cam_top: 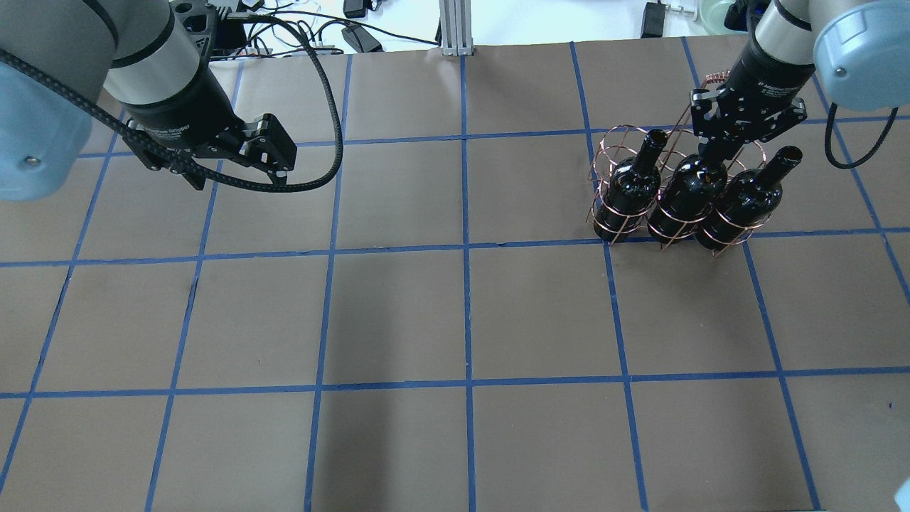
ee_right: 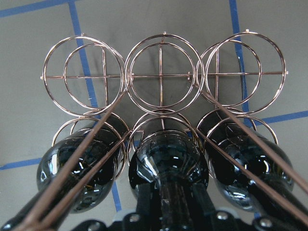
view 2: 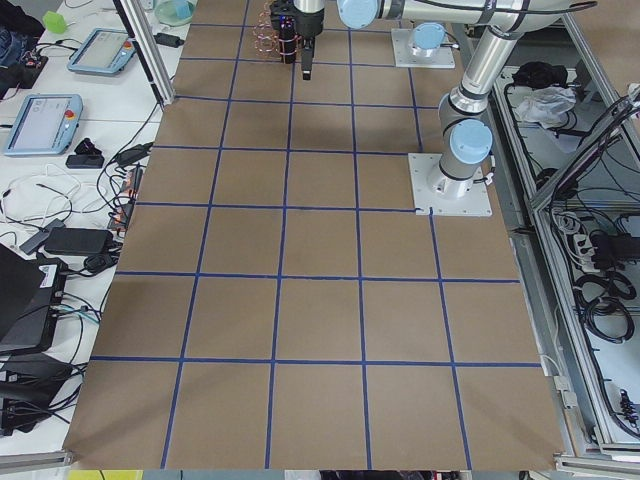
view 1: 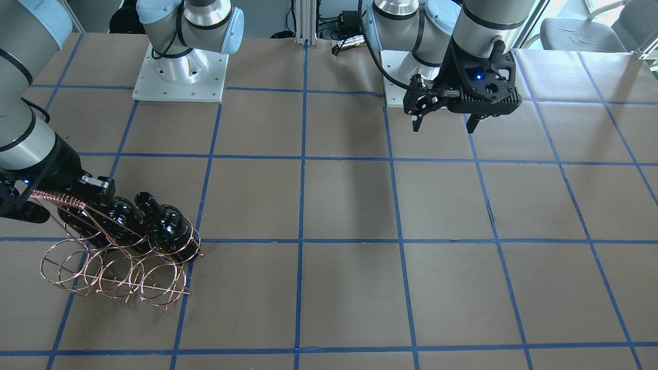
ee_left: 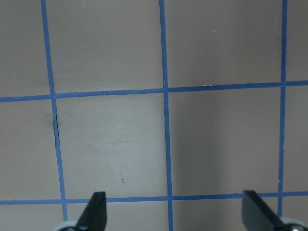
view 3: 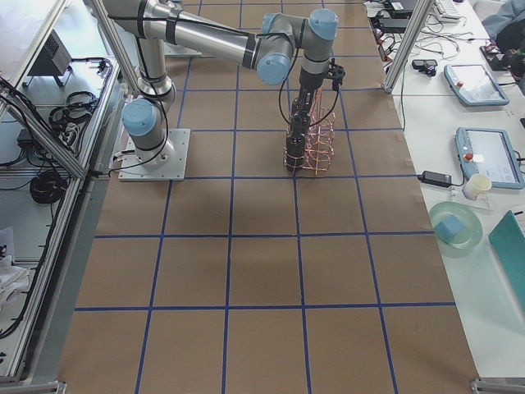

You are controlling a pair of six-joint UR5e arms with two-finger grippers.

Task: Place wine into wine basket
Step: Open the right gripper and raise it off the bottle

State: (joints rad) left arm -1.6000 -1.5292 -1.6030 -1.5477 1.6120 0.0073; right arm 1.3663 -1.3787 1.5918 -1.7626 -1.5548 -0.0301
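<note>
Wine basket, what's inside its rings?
Three black bottles fill one row of the wine basket; the other row's three rings hold nothing. The right tool grips the middle bottle by its neck, hiding the mouth.

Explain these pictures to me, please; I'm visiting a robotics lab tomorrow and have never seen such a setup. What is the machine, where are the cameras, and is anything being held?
These are two robot arms bolted at a brown table taped into blue squares. Each arm ends in a two-finger gripper. Two pictures look down on the table, one from behind the robot and one facing it. Two look along it from either end, and the last two come from cameras on the wrists. A copper wire basket stands on the table. One row of its rings holds a middle bottle and two outer bottles, all black and upright; the other row holds nothing. The right gripper is closed on the middle bottle's neck. The left gripper hangs open, holding nothing.
</note>
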